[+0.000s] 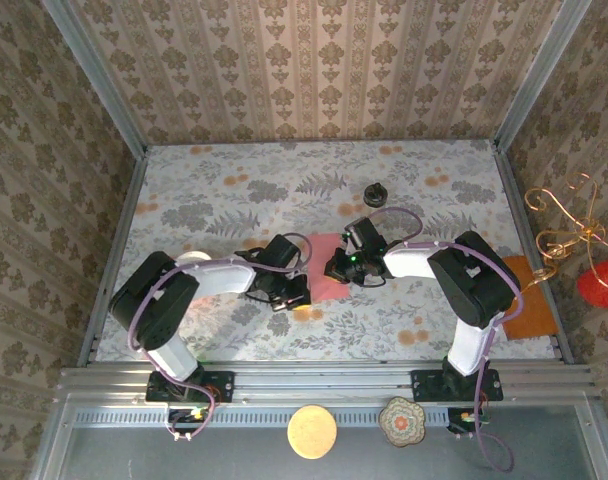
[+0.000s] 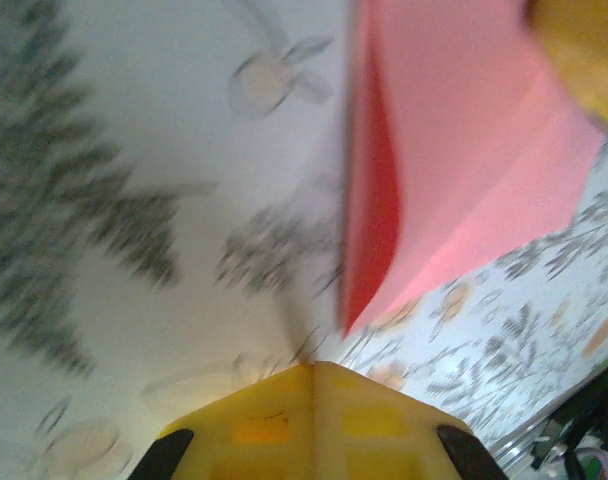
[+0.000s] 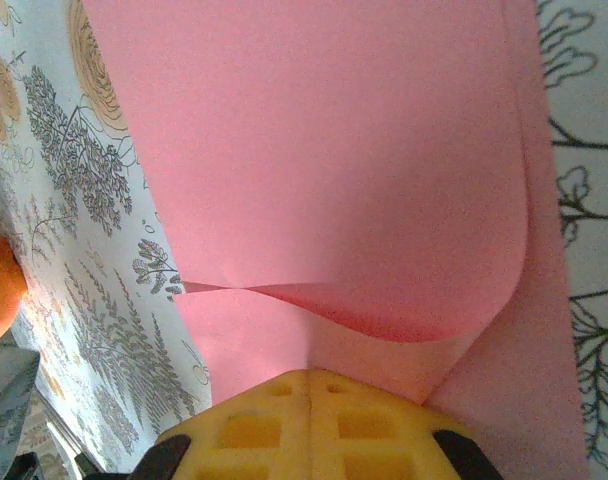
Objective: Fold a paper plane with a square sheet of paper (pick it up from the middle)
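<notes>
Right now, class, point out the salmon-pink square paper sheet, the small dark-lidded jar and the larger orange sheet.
salmon-pink square paper sheet (image 3: 324, 150): right wrist view, its flat upper layer.
small dark-lidded jar (image 1: 375, 193): top external view, its lid.
larger orange sheet (image 1: 536, 300): top external view, its bare middle.

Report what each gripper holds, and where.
Left gripper: shut, empty, beside the thin salmon-pink paper sheet. Right gripper: shut at the sheet's curled-up fold; a pinch cannot be told.

No readable text, label, brand, number or sign was found on any surface.
</notes>
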Controlling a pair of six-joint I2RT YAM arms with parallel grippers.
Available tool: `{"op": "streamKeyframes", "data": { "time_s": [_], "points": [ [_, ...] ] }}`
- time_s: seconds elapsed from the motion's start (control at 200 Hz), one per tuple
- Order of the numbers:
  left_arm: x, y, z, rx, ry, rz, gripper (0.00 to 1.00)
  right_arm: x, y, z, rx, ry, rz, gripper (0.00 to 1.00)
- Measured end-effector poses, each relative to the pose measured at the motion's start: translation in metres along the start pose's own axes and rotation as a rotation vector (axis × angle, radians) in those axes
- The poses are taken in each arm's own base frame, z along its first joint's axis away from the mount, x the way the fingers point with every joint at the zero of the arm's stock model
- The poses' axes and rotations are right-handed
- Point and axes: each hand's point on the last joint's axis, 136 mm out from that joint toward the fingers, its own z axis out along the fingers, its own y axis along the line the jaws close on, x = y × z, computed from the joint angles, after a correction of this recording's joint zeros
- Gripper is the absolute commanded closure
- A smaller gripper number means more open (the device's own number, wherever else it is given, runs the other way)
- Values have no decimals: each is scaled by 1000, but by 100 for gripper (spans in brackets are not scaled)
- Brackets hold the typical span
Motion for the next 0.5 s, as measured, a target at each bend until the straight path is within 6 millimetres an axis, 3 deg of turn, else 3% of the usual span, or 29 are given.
{"op": "streamKeyframes", "data": {
  "time_s": [0.135,0.305,0.395,0.5],
  "points": [
    [1,-4,-13,-11,-15,3,100,0,0,0,0,0,0,96],
    [-25,-40,-27,55,-89,55,100,0,0,0,0,0,0,96],
    [-35,-47,-23,65,-98,61,100,0,0,0,-1,0,0,96],
    [-37,-39,-9,36,-74,43,100,0,0,0,-1,0,0,96]
  ]
}}
